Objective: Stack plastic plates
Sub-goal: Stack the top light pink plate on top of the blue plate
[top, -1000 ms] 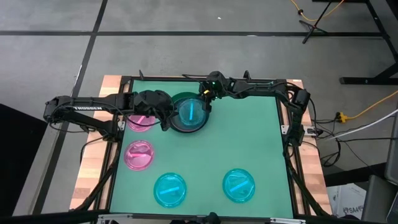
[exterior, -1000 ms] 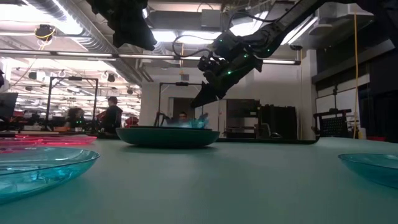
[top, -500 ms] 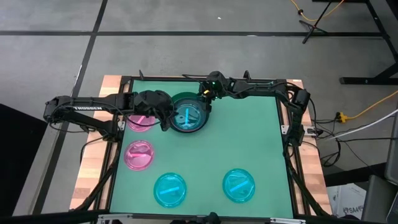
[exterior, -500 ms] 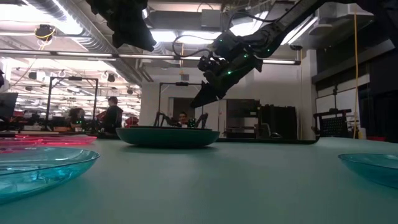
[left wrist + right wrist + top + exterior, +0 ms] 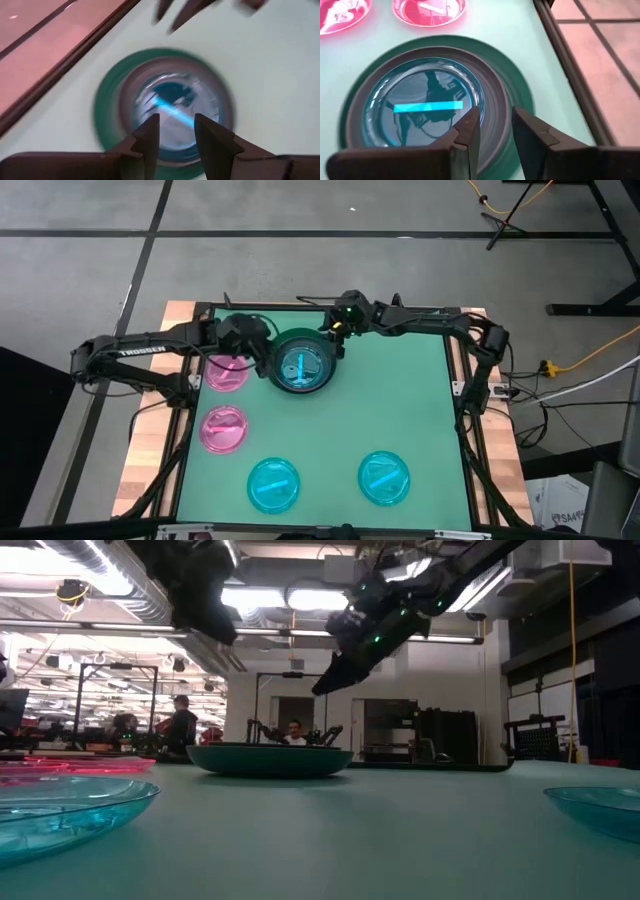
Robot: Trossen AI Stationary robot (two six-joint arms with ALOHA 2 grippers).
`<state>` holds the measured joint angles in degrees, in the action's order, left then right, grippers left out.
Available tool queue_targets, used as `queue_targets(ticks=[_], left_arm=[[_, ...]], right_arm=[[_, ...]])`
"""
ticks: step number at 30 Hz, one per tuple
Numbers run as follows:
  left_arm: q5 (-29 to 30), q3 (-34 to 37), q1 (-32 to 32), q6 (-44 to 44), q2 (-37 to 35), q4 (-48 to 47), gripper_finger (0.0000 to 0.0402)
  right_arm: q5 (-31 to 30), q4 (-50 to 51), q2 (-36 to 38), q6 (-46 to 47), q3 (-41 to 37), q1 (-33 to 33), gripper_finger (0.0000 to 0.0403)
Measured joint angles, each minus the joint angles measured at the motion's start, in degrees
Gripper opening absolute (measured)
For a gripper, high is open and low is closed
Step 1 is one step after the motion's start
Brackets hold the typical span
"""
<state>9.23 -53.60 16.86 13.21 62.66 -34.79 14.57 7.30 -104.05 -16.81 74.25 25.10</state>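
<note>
A stack stands near the table's far edge: the large dark green plate [image 5: 303, 365] on the mat, the dark grey plate [image 5: 490, 95] in it, and a cyan plate [image 5: 420, 107] on top. Two pink plates [image 5: 225, 373] [image 5: 224, 428] lie along the left side, and two cyan plates [image 5: 274, 484] [image 5: 384, 477] lie near the front. My left gripper [image 5: 266, 356] hovers open over the stack's left rim. My right gripper [image 5: 333, 345] hovers open over its far right rim. In the low view both grippers [image 5: 225, 635] [image 5: 320, 690] are clearly above the green plate [image 5: 268, 758].
A raised dark frame [image 5: 455, 380] borders the green mat on its left, far and right sides. Wooden table strips [image 5: 600, 60] lie outside the frame. Bare mat [image 5: 400, 400] spreads to the right of the stack and through the middle. People sit in the room beyond [image 5: 180, 725].
The top cyan plate stuck up tilted above the green rim and has settled flat and centred in the grey plate. My left gripper has shifted slightly toward the far edge. My right gripper has risen a little off the stack's far rim.
</note>
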Motion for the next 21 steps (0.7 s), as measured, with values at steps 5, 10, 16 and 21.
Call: queue_targets(ticks=[5,10,16,21], left_arm=[[-4.02,0.00,7.24,-5.55,0.01,-3.18,0.0116],[-7.55,0.00,14.93,-11.36,0.01,-6.08,0.0116],[-8.81,0.00,23.43,-16.47,0.01,-10.33,0.0116],[-11.05,0.00,29.84,-20.36,0.01,-12.73,0.0116]], right_arm=[[-0.05,4.33,4.85,-1.68,0.01,-0.04,0.0102],[-0.68,6.77,7.72,-2.07,0.01,-1.53,0.0101],[-5.27,9.26,9.40,-3.67,0.01,-6.75,0.0101],[-7.06,11.93,9.75,-4.86,0.01,-10.66,0.0101]])
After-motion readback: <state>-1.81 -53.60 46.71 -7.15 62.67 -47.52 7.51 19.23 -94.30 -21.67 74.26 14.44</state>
